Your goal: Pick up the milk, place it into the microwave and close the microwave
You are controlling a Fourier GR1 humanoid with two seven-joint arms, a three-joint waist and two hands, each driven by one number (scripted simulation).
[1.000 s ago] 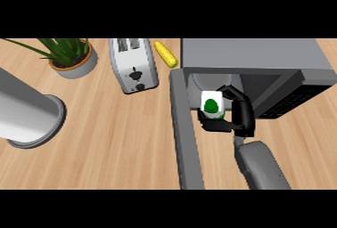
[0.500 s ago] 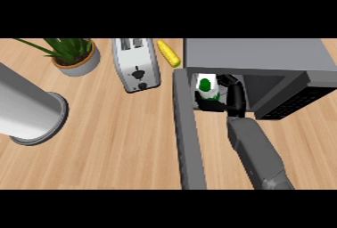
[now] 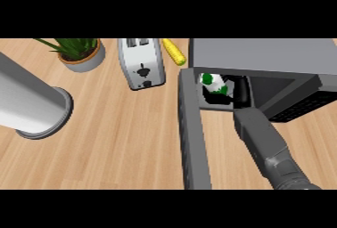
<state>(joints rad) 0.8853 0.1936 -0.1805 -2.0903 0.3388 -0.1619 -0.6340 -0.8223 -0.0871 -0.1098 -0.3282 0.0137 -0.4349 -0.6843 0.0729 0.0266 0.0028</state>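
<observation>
Boxy grey microwave (image 3: 263,55), white-green milk (image 3: 212,84) inside, right hand (image 3: 241,91) curled round it

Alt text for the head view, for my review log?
The right hand holds the milk inside the open microwave, whose door juts toward the viewer. A toaster, a plant and corn sit to the left.

I see a light wood-grain table (image 3: 118,133), evenly lit, potted plant (image 3: 79,50) at far left, silver toaster (image 3: 141,62) right of it, yellow thing (image 3: 174,51) just beside the toaster
</observation>
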